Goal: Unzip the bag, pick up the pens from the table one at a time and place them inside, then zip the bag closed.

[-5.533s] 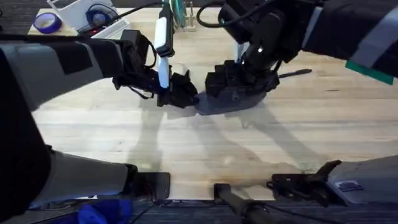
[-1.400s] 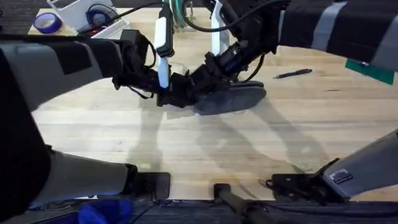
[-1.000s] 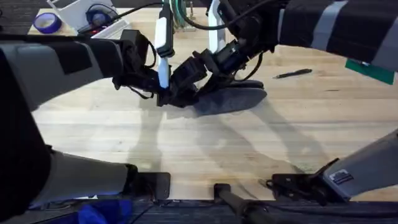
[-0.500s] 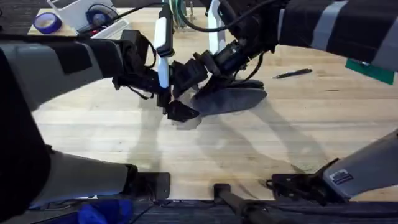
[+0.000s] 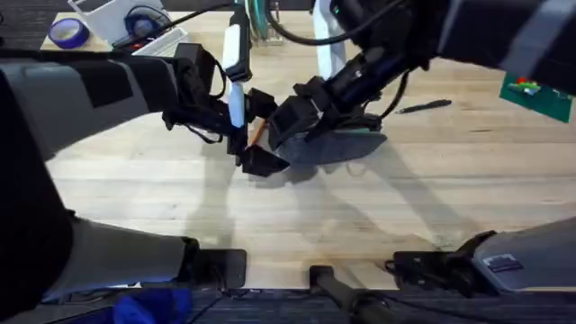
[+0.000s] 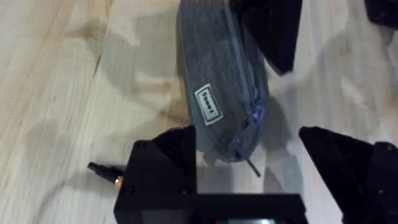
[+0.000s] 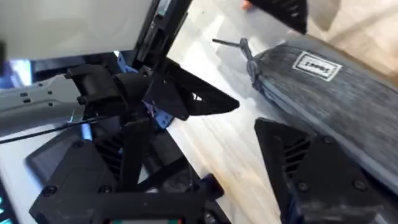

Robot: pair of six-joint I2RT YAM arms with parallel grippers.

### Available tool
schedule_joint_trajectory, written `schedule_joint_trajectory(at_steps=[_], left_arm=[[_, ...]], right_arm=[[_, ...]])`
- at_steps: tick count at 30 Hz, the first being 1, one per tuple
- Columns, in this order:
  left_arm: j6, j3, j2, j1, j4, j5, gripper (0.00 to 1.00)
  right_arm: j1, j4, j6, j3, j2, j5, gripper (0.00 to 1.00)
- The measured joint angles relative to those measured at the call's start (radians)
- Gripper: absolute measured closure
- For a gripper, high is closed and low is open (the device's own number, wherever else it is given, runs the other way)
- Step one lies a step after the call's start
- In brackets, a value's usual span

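The oblong grey-blue fabric pencil pouch (image 5: 337, 146) lies flat on the light maple wood-plank tabletop (image 5: 306, 216), a little above the middle of the overhead frame. In the left wrist view its woven cloth shows a small white sewn label (image 6: 209, 103) on the side, and the zipper line runs to the near tip, where a thin dark pull cord (image 6: 253, 166) sticks out onto the wood. The zipper looks shut along the stretch that shows.

It should handle as a light, soft, floppy thing: the cloth will bunch and slide on the smooth planks if tugged from one end alone. My judgement is that one arm should pin or pinch the fabric at the tip while the other takes the cord or the zipper tab beside it.

The left gripper (image 6: 249, 155) straddles that tip, its black fingers spread apart with nothing between them. The right gripper (image 7: 249, 118) hangs over the pouch's same end, fingers likewise apart and holding nothing.

A slim orange pen with a black end (image 5: 256, 131) lies just left of the pouch, between the two grippers in the overhead view. A slim all-dark pen (image 5: 425, 106) lies well apart at the upper right. Both look stiff, light and prone to roll, so they are best pinched mid-barrel.
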Motion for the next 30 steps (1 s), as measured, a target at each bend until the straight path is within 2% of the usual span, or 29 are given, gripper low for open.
schedule_joint_trajectory(at_steps=[12, 16, 21, 25, 30], left_arm=[[0.000, 0.108, -0.018, 0.000, -0.169, 0.017, 0.005], [0.000, 0.114, -0.105, 0.008, -0.219, 0.012, 0.005], [-0.001, 0.116, -0.254, 0.043, -0.285, -0.019, 0.005], [-0.055, 0.116, -0.364, 0.082, -0.303, -0.037, 0.004], [-0.184, 0.116, -0.489, 0.126, -0.306, -0.089, 0.005]], right_arm=[[0.000, -0.072, -0.008, 0.000, -0.174, 0.151, 0.004], [0.000, -0.108, -0.011, 0.000, -0.200, 0.195, 0.004], [0.000, -0.152, -0.014, 0.000, -0.213, 0.251, 0.004], [0.000, -0.170, -0.014, 0.000, -0.229, 0.298, 0.004], [0.000, -0.178, -0.014, 0.000, -0.261, 0.367, 0.004]])
